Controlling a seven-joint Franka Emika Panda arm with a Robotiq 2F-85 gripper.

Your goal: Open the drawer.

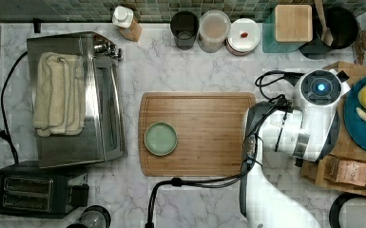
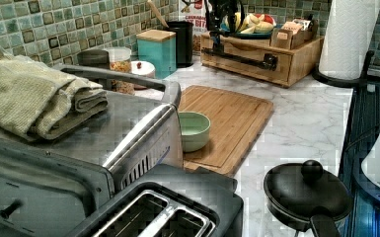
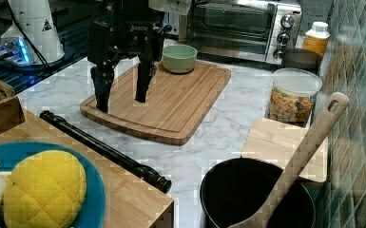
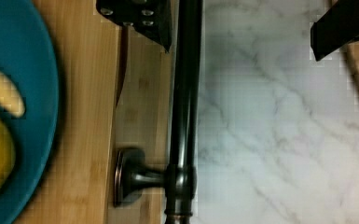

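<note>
- Toaster (image 2: 158,212) sits nearest in the left view; far off at 1 o'clock the drawer (image 2: 261,59) rests on the desk (image 2: 306,113), its front flush with the box, so it looks shut. Its handle (image 2: 242,57) runs along the front, with the dark tool (image 2: 219,22) above it.
- Right view: a teal plate (image 3: 38,156) lies nearest, atop the drawer (image 3: 133,199); the handle (image 3: 104,149) crosses toward 4 o'clock. The tool (image 3: 122,92) hangs over the handle, fingers spread wide, holding nothing.
- Wrist view: the handle (image 4: 184,93) lies between the two fingers (image 4: 144,18), one on each side, neither touching it.
- Top view: the arm (image 1: 294,133) covers the drawer's front at 3 o'clock.
- My judgement: only the approach is done; lowering, clamping the bar and pulling all remain.
</note>
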